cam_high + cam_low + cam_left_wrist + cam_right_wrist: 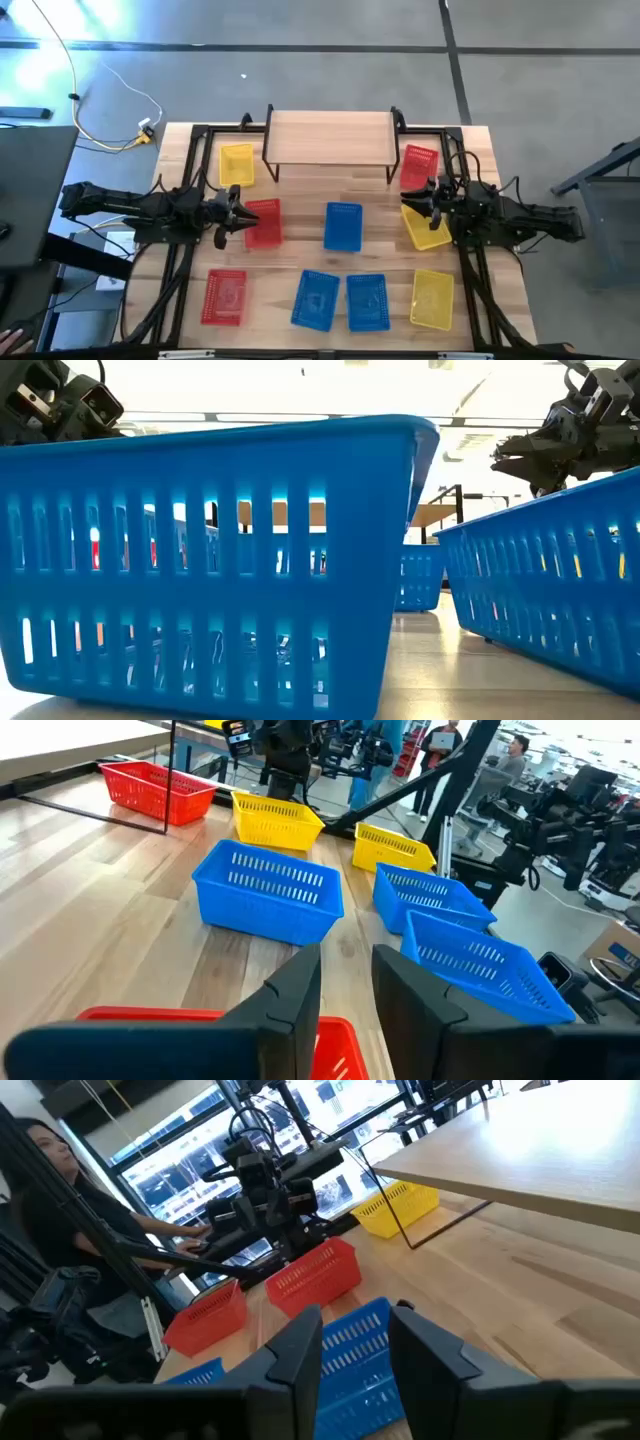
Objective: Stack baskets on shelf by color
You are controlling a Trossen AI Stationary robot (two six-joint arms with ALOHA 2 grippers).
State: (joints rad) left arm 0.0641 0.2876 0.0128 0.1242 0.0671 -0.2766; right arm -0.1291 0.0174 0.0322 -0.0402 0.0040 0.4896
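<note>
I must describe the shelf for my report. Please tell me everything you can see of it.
The shelf is a low riser: a light wooden plank on thin black metal legs. It stands upright at the far middle of the table, and its top is bare. A yellow basket lies on the tabletop beside one end, a red basket beside the other. No gripper touches it.

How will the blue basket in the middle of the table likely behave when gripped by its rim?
The blue basket looks thin and slotted, so probably light, with a rim that may flex. Wide, flat and low, it seems unlikely to tip, though it may slide on the smooth wooden table.
</note>
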